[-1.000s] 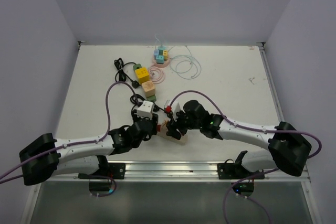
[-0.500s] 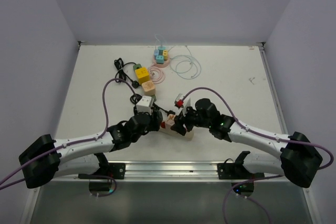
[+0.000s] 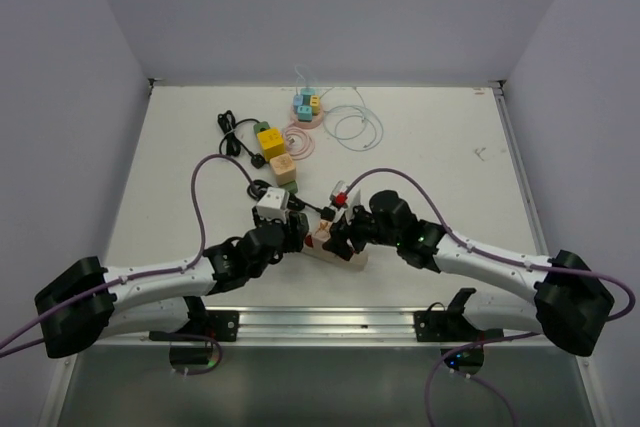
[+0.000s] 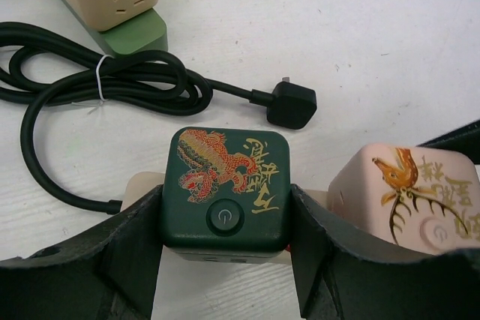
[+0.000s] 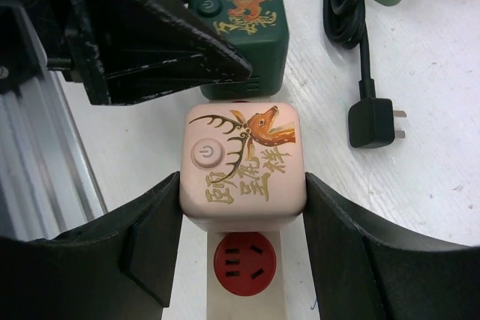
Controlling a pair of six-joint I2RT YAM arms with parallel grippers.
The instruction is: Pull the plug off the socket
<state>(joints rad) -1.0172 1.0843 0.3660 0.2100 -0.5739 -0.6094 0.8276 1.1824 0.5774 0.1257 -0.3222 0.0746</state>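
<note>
Overhead view: left tool (image 3: 296,231) and right tool (image 3: 336,237) are positioned together over the socket strip (image 3: 350,260) near the front edge of the worktop (image 3: 450,147); contact is hidden there. Left wrist view: the green cube plug (image 4: 226,185) is clamped between both fingers, probably to steady the strip. Right wrist view: the pink cube plug (image 5: 241,159) is gripped by its side faces. It is seated on the strip beside a free red outlet (image 5: 244,263), so an upward pull can be applied.
</note>
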